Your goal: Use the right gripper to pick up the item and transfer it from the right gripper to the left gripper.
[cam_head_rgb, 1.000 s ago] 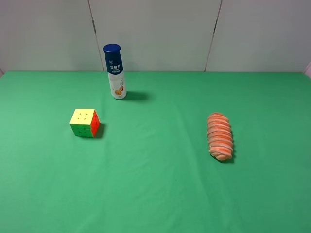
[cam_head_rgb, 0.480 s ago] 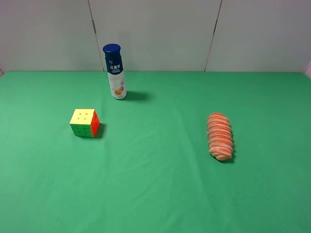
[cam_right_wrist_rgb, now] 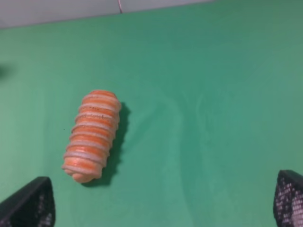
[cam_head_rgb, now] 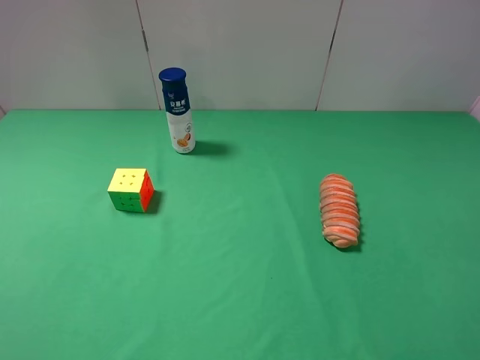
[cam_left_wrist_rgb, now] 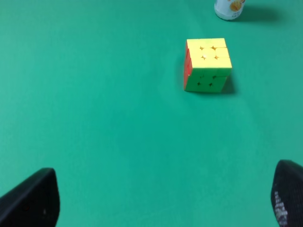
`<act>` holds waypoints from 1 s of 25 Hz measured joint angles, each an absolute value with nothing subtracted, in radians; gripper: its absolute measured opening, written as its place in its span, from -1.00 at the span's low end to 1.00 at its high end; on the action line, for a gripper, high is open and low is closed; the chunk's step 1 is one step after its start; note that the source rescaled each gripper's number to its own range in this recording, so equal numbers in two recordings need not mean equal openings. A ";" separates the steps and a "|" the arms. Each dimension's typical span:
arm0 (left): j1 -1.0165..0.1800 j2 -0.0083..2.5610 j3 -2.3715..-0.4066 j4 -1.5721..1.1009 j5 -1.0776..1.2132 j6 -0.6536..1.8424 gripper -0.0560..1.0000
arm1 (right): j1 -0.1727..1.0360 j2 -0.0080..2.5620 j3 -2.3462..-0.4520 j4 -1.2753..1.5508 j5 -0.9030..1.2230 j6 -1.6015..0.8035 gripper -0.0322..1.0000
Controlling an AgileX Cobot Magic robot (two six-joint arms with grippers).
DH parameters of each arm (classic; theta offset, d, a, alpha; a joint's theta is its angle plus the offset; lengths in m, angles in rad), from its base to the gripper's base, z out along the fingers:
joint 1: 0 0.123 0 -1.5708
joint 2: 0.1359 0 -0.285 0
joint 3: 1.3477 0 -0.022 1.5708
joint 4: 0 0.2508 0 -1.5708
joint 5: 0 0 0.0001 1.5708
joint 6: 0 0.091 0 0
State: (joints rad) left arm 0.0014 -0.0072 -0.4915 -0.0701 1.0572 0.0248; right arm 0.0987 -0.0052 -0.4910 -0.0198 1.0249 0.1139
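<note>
High view has the item (cam_head_rgb: 339, 211) at 3 o'clock, cube (cam_head_rgb: 131, 190) at 9, only wrist views catch my left gripper (cam_left_wrist_rgb: 158, 201), right gripper (cam_right_wrist_rgb: 159, 201), both jaws spread wide

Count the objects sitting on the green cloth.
3. The bottle stands at the back left, the cube sits nearer, left of centre, and the roll lies on the right. Nothing seems hidden.

Orange-pink ribbed roll (cam_head_rgb: 339, 211), pale-striped, flat on green cloth (cam_head_rgb: 240, 285)
</note>
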 joint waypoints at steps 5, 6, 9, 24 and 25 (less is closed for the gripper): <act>0.001 -0.007 -0.491 -0.070 1.057 0.025 1.00 | 0.099 -0.005 -0.491 -0.015 1.025 0.114 1.00; 0.001 -0.007 -0.491 -0.070 1.057 0.025 1.00 | 0.099 -0.005 -0.491 -0.011 1.025 0.114 1.00; 0.001 -0.007 -0.491 -0.070 1.057 0.025 1.00 | 0.099 -0.005 -0.491 0.000 1.025 0.123 1.00; 0.001 -0.007 -0.491 -0.070 1.057 0.025 1.00 | 0.099 0.867 -0.652 0.019 0.877 0.260 1.00; 0.001 -0.007 -0.491 -0.070 1.057 0.025 1.00 | 0.099 0.923 -0.665 0.037 0.862 0.263 1.00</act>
State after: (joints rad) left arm 0.0014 -0.0072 -0.4915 -0.0701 1.0572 0.0248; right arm 0.0987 0.9228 -0.6646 0.0367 0.8625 0.2631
